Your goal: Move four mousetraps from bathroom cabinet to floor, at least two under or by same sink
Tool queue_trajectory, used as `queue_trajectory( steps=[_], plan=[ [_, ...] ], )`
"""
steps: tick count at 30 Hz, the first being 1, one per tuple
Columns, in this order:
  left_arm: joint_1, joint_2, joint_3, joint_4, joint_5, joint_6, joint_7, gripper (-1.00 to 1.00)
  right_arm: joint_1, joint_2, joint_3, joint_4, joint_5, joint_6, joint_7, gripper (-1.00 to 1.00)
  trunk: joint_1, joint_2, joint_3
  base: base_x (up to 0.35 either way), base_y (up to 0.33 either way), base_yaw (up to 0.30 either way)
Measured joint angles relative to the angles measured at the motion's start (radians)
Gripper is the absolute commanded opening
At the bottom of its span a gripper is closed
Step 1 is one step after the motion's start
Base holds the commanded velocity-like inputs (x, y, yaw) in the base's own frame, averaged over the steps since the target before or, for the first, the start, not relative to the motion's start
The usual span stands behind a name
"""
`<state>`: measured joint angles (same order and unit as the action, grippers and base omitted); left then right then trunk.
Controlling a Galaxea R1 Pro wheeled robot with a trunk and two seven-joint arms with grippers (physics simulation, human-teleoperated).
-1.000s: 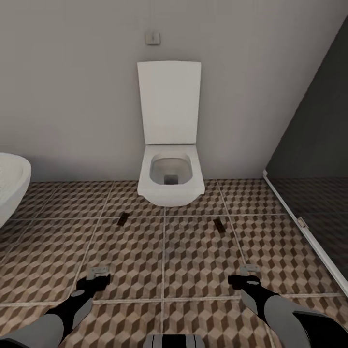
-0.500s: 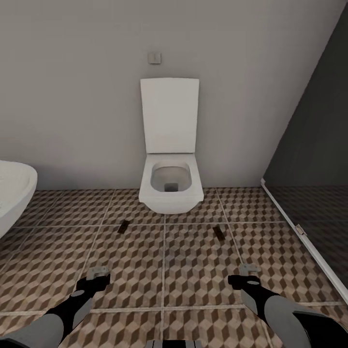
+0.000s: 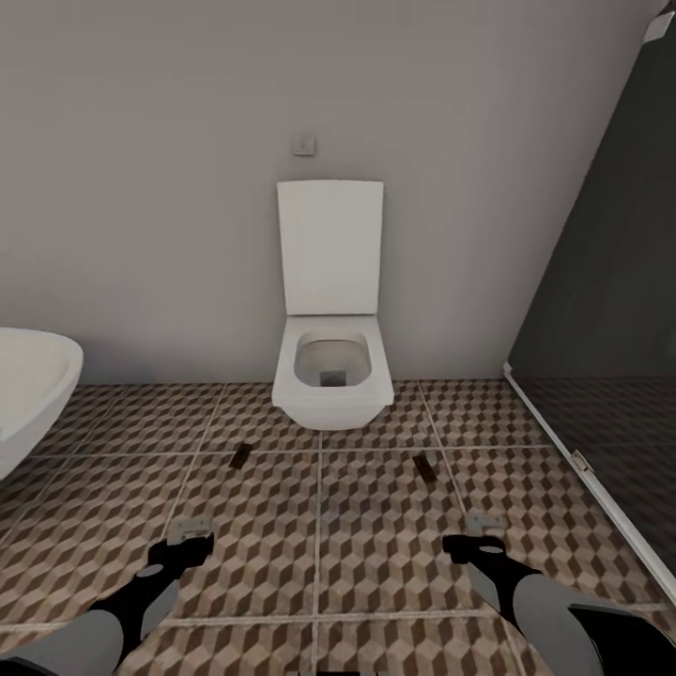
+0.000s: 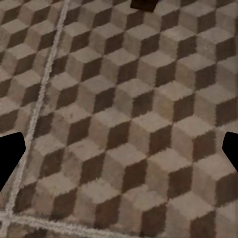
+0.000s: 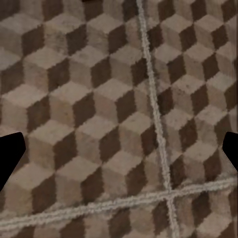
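- Two mousetraps lie flat on the bathroom floor (image 3: 376,526), well apart: one (image 3: 239,456) ahead of the left pincer (image 3: 191,540), the other (image 3: 426,468) ahead of the right pincer (image 3: 474,535).
- Both traps sit just in front of the white toilet (image 3: 332,380), one to each side.
- Left pincer: spread, empty, over bare tile.
- Right pincer: spread, empty, over a grout crossing.
- White sink (image 3: 33,390) stands at far left.

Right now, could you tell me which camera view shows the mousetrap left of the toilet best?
The head view: the left mousetrap lies whole on the bathroom floor, with the toilet for reference. The left wrist view catches just a dark sliver at its edge, probably that trap; the right wrist view shows tiles.
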<state>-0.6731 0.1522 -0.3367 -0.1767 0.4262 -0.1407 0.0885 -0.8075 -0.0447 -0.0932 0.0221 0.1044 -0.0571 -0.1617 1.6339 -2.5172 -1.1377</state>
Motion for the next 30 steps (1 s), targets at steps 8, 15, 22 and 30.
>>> queue_trajectory(
  steps=[8, 15, 22, 30],
  plan=[
    [0.000, 0.002, 0.003, 0.048, 0.006, -0.003, -0.003, 1.00, 0.000, -0.002, -0.002, 0.000, -0.009, 0.004, -0.006, 1.00, -0.004, 0.002, 0.031, 0.000, 0.000, 0.000],
    [0.000, 0.003, 0.003, 0.104, 0.025, -0.006, -0.003, 1.00, 0.005, -0.002, -0.003, 0.002, -0.012, 0.002, -0.026, 1.00, -0.007, 0.004, 0.058, 0.000, 0.000, 0.000],
    [0.001, 0.006, 0.003, 0.153, 0.046, -0.007, -0.004, 1.00, 0.007, -0.002, -0.002, 0.003, -0.011, 0.002, -0.077, 1.00, -0.010, 0.005, 0.085, 0.000, 0.000, 0.000],
    [0.006, 0.007, 0.003, 0.168, 0.057, -0.005, -0.004, 1.00, 0.008, -0.001, -0.002, 0.004, -0.010, 0.009, -0.108, 1.00, -0.013, 0.007, 0.116, 0.000, 0.000, 0.000]
  ],
)
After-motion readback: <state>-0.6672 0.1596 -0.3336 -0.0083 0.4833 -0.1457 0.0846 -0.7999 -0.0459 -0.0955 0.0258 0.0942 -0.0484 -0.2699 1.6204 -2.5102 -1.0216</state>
